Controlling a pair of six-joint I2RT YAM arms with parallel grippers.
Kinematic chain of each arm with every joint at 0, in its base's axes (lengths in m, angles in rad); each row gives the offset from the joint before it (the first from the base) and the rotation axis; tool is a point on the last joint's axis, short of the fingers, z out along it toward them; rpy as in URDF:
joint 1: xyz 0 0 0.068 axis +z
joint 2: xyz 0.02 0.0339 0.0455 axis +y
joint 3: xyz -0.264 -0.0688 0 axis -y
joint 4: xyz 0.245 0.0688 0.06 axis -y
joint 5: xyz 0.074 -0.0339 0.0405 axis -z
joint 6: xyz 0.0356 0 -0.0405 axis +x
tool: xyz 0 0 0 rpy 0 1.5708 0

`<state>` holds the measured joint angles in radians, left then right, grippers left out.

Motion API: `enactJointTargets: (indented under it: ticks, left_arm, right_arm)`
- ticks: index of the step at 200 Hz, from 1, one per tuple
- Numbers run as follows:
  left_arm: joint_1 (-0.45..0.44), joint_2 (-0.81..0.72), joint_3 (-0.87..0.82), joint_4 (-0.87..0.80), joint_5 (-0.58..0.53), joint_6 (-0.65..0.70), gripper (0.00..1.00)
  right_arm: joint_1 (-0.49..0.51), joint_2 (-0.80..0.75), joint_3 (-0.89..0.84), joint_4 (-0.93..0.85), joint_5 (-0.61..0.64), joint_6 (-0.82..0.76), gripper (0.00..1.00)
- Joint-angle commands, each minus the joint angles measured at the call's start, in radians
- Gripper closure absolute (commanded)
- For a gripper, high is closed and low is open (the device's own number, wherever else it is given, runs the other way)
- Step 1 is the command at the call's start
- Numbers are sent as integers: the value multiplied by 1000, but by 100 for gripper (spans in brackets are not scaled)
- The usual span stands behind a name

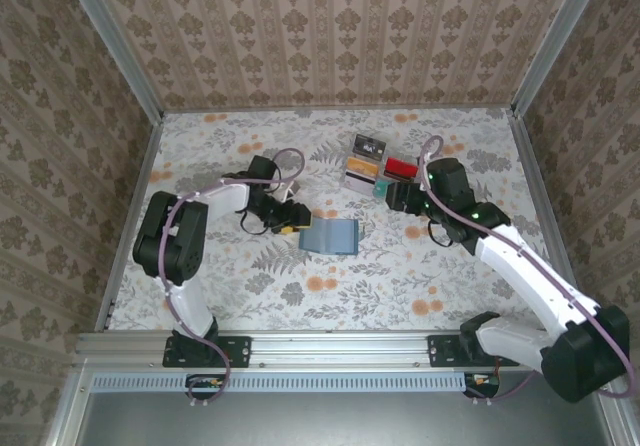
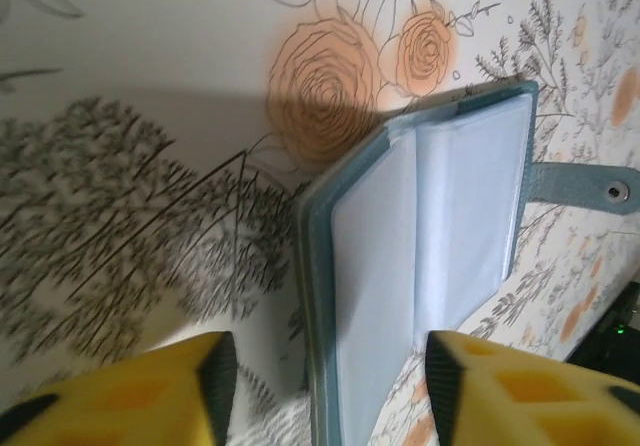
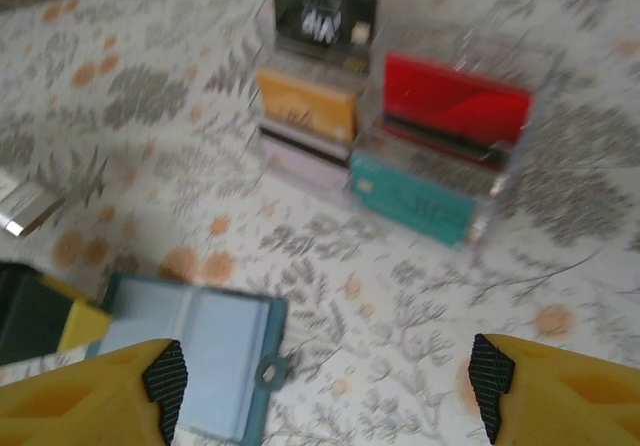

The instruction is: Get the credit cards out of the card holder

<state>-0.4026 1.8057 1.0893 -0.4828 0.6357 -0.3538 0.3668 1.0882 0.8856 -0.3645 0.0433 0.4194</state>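
The card holder (image 1: 332,236) lies open and flat on the flowered table (image 1: 420,276), near its middle, between the two arms. In the left wrist view its two panels spread like a book, with pale clear sleeves facing up and a snap tab (image 2: 600,188) sticking out from the far panel. The sleeves look blank, though through the glare I cannot tell whether a card sits inside.

The left gripper (image 2: 325,396) is down low at the card holder's near end. Its yellow fingers are apart, one on each side of the nearer panel's edge, and they are not clamped on it. From above, this gripper (image 1: 290,224) sits just beside the card holder's left edge.

The right gripper (image 3: 325,391) hangs above the table with its fingers spread wide and nothing between them. It looks down on the card holder at lower left and a clear tray (image 3: 525,116) farther off.

The tray stands well apart from the card holder, toward the back of the table. In the blurred right wrist view, an orange-tan card (image 3: 305,106) and a grey-white card (image 3: 300,156) sit in its left compartments. A red card (image 3: 455,101) and a teal card (image 3: 410,201) are on its right, and a black card (image 3: 325,16) is behind.
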Motion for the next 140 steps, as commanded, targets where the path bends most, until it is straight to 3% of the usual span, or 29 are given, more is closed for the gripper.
enactJointTargets:
  ticks: [1, 11, 57, 103, 140]
  left_arm:
    - [6, -142, 41, -94, -150, 30, 27]
    - [18, -188, 46, -123, -215, 35, 19]
    - [111, -438, -1, -167, -596, 51, 0]
    - [226, -615, -143, -33, -897, 37, 0]
    - [284, -621, -227, 128, -1003, 92, 0]
  right_arm:
    - [-17, -87, -28, 21, 198, -32, 13]
    - [-26, -116, -34, 17, 280, -54, 1]
    - [-100, -166, -80, 56, 501, -164, 0]
    - [-175, -166, -226, 217, 549, -140, 0]
    - [-232, -89, -344, 383, 495, -139, 0]
